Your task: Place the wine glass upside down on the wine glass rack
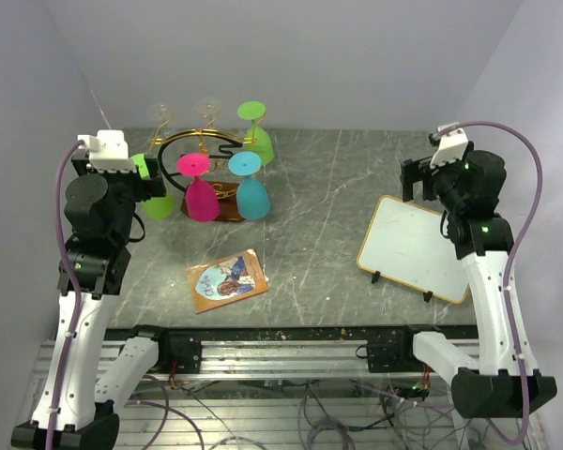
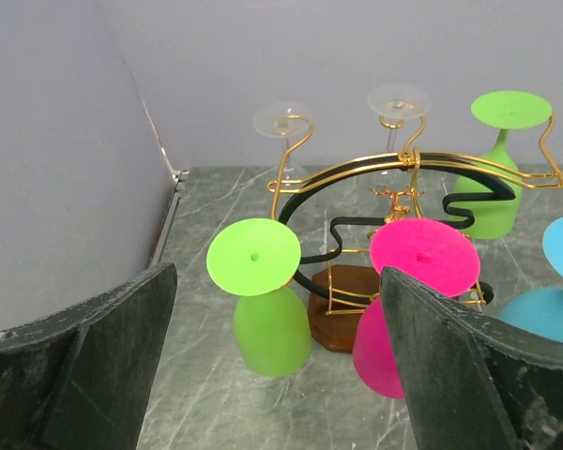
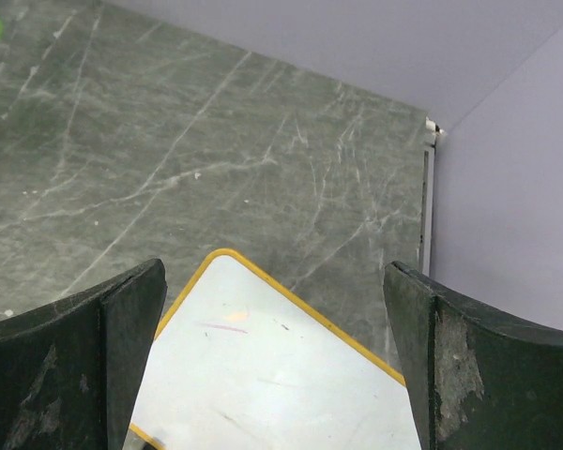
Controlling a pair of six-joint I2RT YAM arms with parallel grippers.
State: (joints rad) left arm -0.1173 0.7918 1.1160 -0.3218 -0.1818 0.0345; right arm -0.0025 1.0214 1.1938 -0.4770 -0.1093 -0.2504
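Since the lime-green wine glass (image 2: 272,333) already hangs bowl-down at the left side of the wine glass rack (image 2: 357,172), its flat foot uppermost beside the dark curved wire, the step in hand looks to be getting clear of it. That calls for drawing the left claw (image 1: 152,186) straight back along its own line, without swinging sideways, because the glass sits between the two fingers and a nudge to the bowl could tip its foot off the arm. Whether the foot is fully seated on the wire is hard to tell from here, so a slow retreat is the safer choice. The pink glass (image 2: 422,258) hangs just beside the right-hand finger and deserves the same care. As for the grip, the left claw is spread wide and holds nothing; the green glass stands apart from both fingers. Well away across the table (image 3: 169,141), the right claw (image 3: 274,281) is likewise wide open and empty, hovering over the yellow-edged whiteboard (image 3: 263,375).
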